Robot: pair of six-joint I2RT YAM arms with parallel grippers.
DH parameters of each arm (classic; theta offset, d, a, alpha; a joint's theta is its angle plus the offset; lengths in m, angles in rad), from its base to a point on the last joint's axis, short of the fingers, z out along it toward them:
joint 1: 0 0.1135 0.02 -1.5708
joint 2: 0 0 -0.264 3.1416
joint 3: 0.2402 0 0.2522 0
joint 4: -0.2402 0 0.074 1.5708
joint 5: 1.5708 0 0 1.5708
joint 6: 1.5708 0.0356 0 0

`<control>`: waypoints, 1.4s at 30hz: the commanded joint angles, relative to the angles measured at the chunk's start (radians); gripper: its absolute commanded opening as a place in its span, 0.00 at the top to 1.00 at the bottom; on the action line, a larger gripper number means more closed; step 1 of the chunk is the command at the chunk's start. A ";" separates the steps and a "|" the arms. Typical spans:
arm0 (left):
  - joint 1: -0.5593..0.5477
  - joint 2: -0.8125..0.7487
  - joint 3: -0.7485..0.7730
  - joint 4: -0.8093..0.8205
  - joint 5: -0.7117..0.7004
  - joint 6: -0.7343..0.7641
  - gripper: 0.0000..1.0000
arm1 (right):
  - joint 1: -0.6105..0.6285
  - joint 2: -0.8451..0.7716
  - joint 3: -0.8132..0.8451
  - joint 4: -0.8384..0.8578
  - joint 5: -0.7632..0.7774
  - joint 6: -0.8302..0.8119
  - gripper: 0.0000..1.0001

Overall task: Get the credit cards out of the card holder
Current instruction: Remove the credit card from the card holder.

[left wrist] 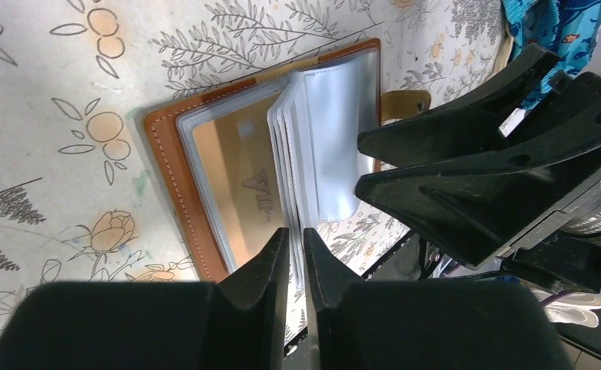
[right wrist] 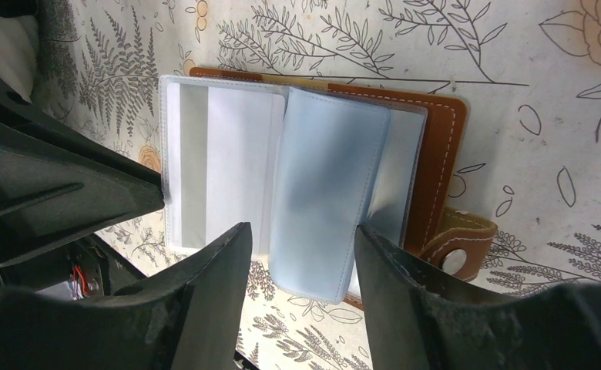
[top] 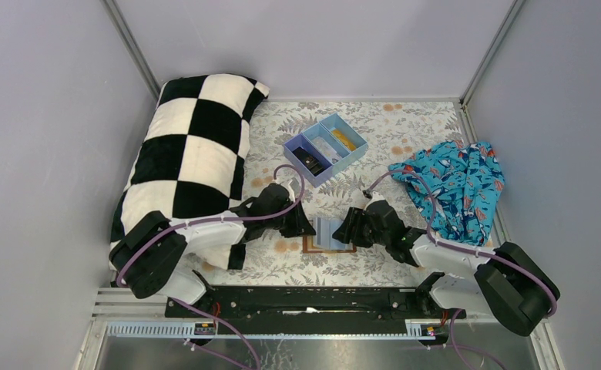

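Between the pincers, holder (top: 328, 233) lies open: left pincer (left wrist: 296, 237) narrow, nipping its edge; right pincer (right wrist: 299, 231) wide, straddling the raised blue sleeve (right wrist: 328, 169) lengthwise.

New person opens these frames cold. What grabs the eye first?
The open brown card holder at the near centre of the table, its clear sleeves fanned up, with the left gripper pinched at their edge and the right gripper open astride a pale blue sleeve. Next, the big black-and-white checkered pillow on the left and the bright blue patterned cloth on the right.
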 commanded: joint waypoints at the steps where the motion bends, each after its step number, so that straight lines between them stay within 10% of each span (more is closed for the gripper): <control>1: -0.010 -0.032 0.043 0.047 0.025 0.004 0.85 | -0.005 -0.044 0.004 -0.023 0.032 -0.006 0.41; 25: -0.043 0.057 0.101 0.085 0.045 0.007 0.97 | -0.017 -0.126 0.020 -0.008 -0.048 -0.024 0.41; 34: -0.042 0.028 0.099 -0.063 -0.092 0.016 0.58 | -0.017 -0.058 0.054 -0.041 -0.011 -0.041 0.40; 42: -0.042 0.088 0.104 -0.042 -0.089 0.016 0.54 | -0.016 -0.022 0.055 -0.057 0.008 -0.049 0.40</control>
